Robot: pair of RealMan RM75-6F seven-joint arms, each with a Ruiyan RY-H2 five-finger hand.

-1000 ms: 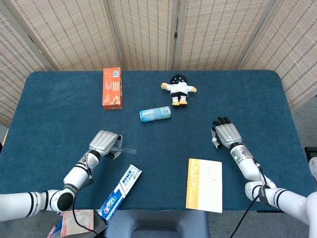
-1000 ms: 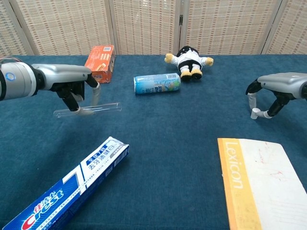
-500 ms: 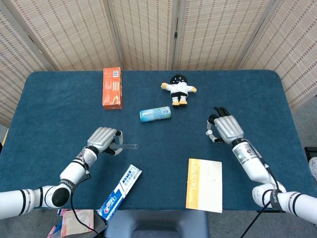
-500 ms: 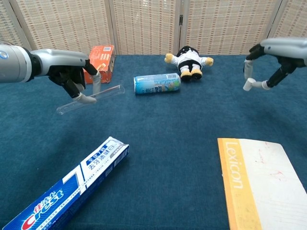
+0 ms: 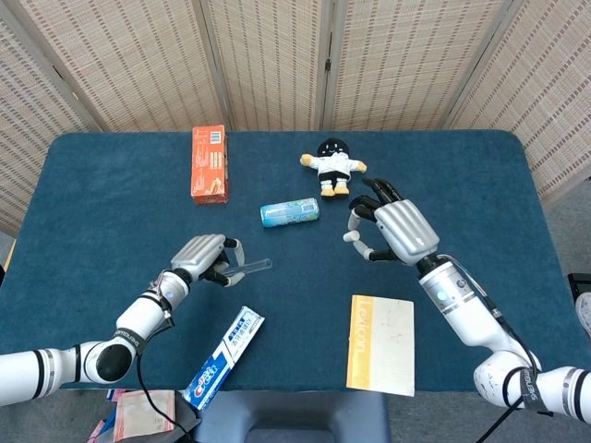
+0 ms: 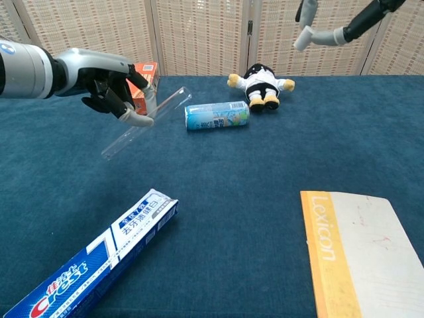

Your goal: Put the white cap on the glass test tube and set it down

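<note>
My left hand (image 5: pixel 208 258) holds the clear glass test tube (image 5: pixel 251 267) above the blue table, near its front left. In the chest view the left hand (image 6: pixel 112 83) grips the test tube (image 6: pixel 159 116) near its middle. The tube is tilted, with one end raised toward the right. My right hand (image 5: pixel 392 231) is lifted over the table's middle right and pinches the small white cap (image 5: pixel 350 237) between its fingertips. In the chest view only part of the right hand (image 6: pixel 338 23) shows at the top edge, with the white cap (image 6: pixel 301 41) at its tip. Tube and cap are well apart.
A Crest toothpaste box (image 5: pixel 224 355) lies at the front left and a yellow-edged Lexicon book (image 5: pixel 380 343) at the front right. A blue can (image 5: pixel 290 213), a plush doll (image 5: pixel 332 166) and an orange box (image 5: pixel 209 162) sit farther back.
Both hands have risen off the table. The left hand tilted the tube's right end upward. The right hand carried the cap up and to the left, toward the table's middle.
</note>
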